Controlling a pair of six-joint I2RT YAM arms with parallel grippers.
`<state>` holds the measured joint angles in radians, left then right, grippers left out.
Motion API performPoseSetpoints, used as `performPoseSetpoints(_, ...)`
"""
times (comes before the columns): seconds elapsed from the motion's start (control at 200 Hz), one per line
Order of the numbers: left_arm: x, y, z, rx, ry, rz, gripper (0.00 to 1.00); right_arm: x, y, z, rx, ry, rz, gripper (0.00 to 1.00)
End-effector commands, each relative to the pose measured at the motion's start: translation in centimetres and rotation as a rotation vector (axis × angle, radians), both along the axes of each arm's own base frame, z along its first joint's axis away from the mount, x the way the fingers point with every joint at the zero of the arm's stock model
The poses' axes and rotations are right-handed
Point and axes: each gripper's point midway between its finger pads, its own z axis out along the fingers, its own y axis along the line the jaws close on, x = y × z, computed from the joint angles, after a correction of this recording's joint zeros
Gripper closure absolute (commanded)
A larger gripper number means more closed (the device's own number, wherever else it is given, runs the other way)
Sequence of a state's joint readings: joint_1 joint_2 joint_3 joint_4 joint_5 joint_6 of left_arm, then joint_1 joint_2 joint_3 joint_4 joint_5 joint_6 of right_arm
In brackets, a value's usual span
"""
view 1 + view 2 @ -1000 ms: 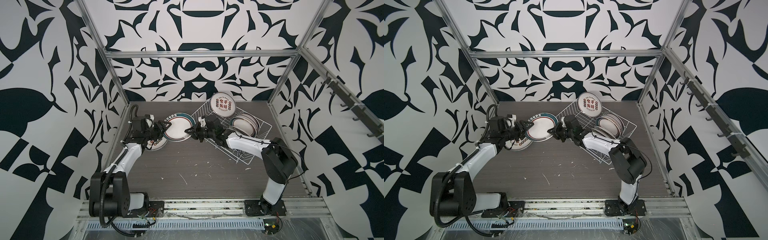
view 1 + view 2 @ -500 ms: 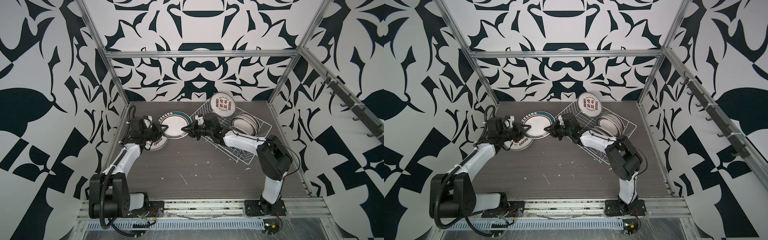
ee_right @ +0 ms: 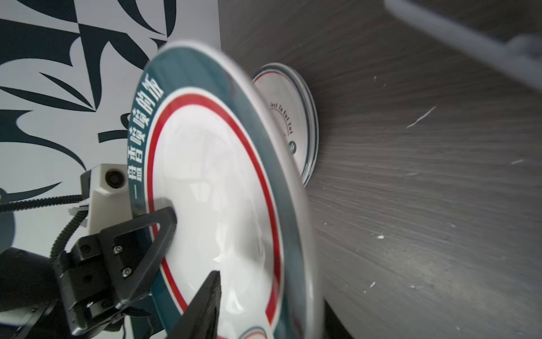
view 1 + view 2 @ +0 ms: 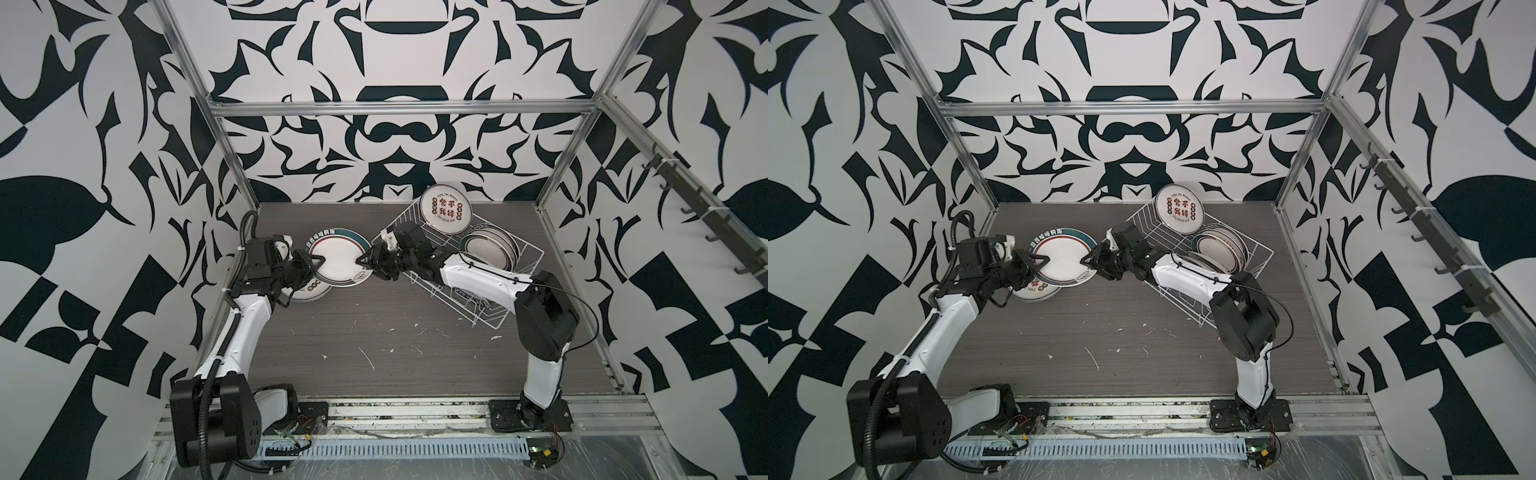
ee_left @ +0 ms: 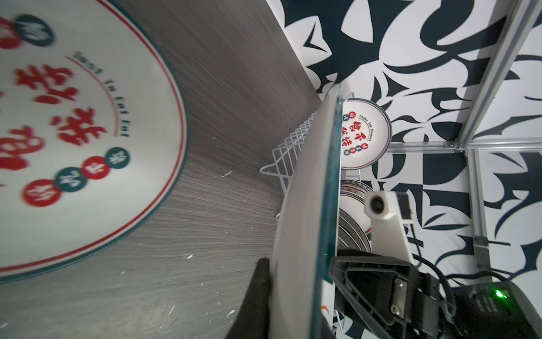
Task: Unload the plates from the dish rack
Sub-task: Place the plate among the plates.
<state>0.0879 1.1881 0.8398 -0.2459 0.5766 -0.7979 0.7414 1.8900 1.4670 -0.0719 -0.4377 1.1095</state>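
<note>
Plate, white, dark green rim, red ring

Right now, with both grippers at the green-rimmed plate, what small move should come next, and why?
Probably the right gripper should open fully and back off toward the dish rack. The left gripper is shut on the opposite rim of the green-rimmed plate, so it seems secured; I cannot tell whether the right one grips it.

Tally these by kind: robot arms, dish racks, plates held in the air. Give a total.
Robot arms: 2, left arm and right arm
Dish rack: 1
Held plate: 1
Total: 4
</note>
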Motion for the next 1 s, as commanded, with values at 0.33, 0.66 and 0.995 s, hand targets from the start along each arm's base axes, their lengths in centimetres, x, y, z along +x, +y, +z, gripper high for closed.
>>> performPoseSetpoints(0.33, -1.8, 9.1, -1.7, 0.119, 0.1, 0.244, 1.0, 1.9, -10.0, 6.6, -0.57, -0.369, -0.012, 0.51)
performPoseSetpoints(0.66, -1.7, 12.1, -5.5, 0.199, 0.219, 0.338, 0.99, 3.0, -18.1, 12.0, -0.685, -0.474, -0.091, 0.48)
performPoseSetpoints(0.995, -0.8, 13.0, -8.2, 0.189, 0.294, 0.366, 0.95, 2.6, -23.4, 12.3, -0.68, -0.454, -0.16, 0.48)
